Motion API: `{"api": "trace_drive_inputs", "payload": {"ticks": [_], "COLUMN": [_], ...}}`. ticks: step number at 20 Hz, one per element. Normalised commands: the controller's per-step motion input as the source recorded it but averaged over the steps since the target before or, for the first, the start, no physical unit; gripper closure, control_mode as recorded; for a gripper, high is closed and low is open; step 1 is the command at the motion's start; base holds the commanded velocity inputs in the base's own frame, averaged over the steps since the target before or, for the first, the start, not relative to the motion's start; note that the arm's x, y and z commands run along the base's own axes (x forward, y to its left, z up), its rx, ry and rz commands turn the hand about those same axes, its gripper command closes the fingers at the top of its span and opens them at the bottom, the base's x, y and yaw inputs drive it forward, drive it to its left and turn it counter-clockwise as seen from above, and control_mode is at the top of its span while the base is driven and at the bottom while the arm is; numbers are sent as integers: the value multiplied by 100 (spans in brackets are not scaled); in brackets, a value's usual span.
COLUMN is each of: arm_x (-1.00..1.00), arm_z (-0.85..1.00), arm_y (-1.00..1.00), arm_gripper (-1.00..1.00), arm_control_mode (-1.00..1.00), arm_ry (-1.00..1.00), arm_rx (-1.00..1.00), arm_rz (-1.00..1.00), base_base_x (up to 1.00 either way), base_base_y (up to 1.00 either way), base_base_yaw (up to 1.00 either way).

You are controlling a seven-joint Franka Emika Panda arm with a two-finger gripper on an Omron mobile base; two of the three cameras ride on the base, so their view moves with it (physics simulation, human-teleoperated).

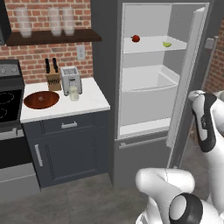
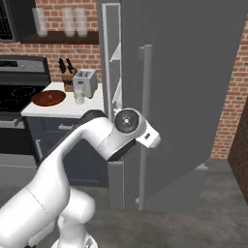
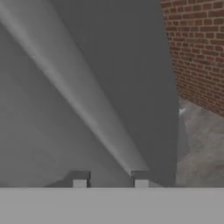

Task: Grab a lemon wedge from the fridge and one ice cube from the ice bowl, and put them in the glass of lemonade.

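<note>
Dark-grey fridge [image 1: 105,65], white shelves (curved lemon wedge [image 1: 167,44])

Tool [image 3: 110,178] cut off low — whether it grips the handle [image 3: 94,109] unclear.

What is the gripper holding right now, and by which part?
It cannot be told for sure. In the hand view the fridge door's bar handle runs down to the right one of the gripper's fingertips, but whether they actually clamp it is unclear.

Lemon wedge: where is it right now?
In the left base view, the lemon wedge lies on the open fridge's top shelf, at its right end, right of the red fruit.
</note>
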Motion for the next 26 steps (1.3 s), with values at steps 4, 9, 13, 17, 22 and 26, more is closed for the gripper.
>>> {"api": "trace_drive_inputs", "payload": {"ticks": [4,9,13,17,22,26], "arm_x": [-46,-24,-1,5,62,67], "arm_z": [69,52,30,13,0,-8], "arm_y": [0,19,43,61,66,63], "arm_gripper": [-100,-100,-100,-100,-100,-100], "arm_control_mode": [-100,-100,-100,-100,-100,-100], "arm_ry": [0,0,7,15,25,23], "arm_rx": [0,-2,-6,-8,-15,-26], "arm_rz": [0,0,0,0,0,10], "base_base_x": [0,0,0,0,0,0], "base_base_y": [0,0,0,0,0,0], "base_base_yaw": [0,0,0,0,0,0]}}
